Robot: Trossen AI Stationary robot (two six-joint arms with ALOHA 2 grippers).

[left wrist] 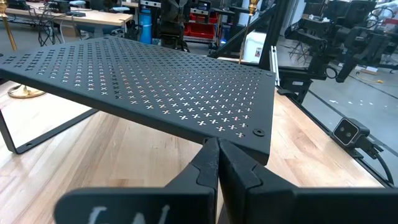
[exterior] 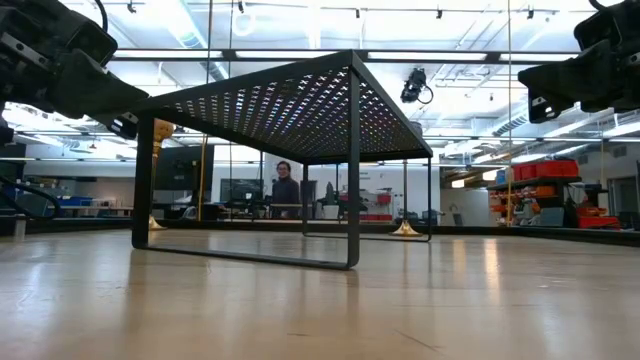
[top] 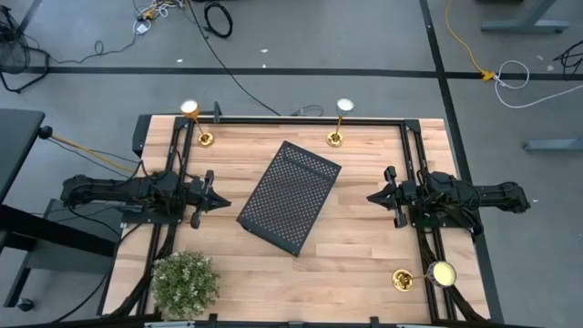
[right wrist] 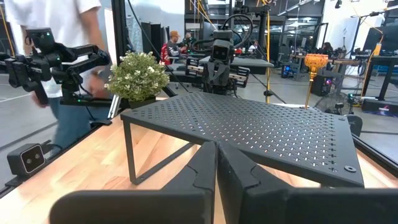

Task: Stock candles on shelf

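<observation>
With the left gripper [top: 221,199] and right gripper [top: 373,197] both pinched together and empty either side of the shelf [top: 290,196], the three candles [top: 195,122] (slim, top-heavy) at the table's edges risk toppling under an off-centre grasp.

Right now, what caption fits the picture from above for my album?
Black shelf empty mid-table, three candles near the edges, both grippers shut.

In the low view the shelf [exterior: 290,105] hid part of two candles [exterior: 407,228], and both arms were cut off by the top edge. A person [right wrist: 59,37] behind the tabletop's edge was blurred in the right wrist view.
</observation>
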